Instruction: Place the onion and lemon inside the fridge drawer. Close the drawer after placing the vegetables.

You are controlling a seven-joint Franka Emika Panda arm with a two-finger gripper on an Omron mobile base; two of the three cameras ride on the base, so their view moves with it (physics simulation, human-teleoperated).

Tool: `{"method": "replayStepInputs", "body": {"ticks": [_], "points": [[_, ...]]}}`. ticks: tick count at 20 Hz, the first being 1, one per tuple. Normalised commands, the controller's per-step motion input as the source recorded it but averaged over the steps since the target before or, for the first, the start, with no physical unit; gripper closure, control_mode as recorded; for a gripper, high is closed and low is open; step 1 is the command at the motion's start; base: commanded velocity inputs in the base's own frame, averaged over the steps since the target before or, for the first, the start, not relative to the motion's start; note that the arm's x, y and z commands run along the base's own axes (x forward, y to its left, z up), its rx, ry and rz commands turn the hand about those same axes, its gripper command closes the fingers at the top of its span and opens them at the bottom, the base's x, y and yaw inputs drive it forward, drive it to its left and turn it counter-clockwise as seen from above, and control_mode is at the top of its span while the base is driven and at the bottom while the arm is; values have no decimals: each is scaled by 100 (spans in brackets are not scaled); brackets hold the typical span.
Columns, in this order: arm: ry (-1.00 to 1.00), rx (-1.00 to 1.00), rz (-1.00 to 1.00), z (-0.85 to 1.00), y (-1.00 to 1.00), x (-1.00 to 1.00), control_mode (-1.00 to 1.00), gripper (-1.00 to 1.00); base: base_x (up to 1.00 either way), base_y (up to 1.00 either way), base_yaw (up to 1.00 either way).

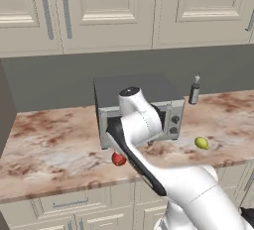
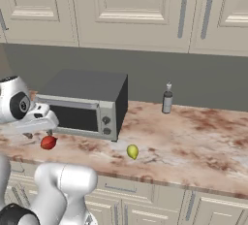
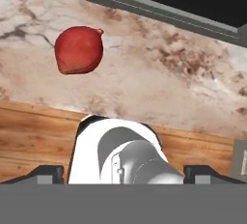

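The onion (image 1: 118, 159), a glossy red ball, lies on the counter just in front of the microwave, near the front edge; it is also in the right base view (image 2: 48, 142) and in the upper left of the hand view (image 3: 78, 49). The lemon (image 1: 201, 143) (image 2: 132, 151), yellow-green and oval, rests on the counter to the right of the microwave. My gripper (image 3: 125, 172) is open, fingertips (image 3: 46, 172) far apart with nothing between them. It hovers above the counter's front edge, close to the onion and apart from it. The fridge drawer is out of view.
A grey microwave (image 1: 149, 100) (image 2: 82, 103) stands at the back of the marbled counter (image 1: 49, 144). A dark bottle (image 1: 194, 92) (image 2: 167, 99) stands to its right by the wall. Cream cabinets hang above, and drawers sit below the counter edge.
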Motion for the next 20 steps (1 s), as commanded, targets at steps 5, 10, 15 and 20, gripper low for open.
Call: {"method": "replayStepInputs", "body": {"ticks": [5, 10, 15, 20], "points": [[13, 3, -4, -64, 74, 7, -100, -100, 0, 0, 0], [13, 7, -9, -23, 16, 25, -100, -100, 0, 0, 0], [6, 9, -22, -13, 0, 36, -100, -100, 0, 0, 0], [0, 5, -25, -18, 0, 23, -100, -100, 0, 0, 0]]}}
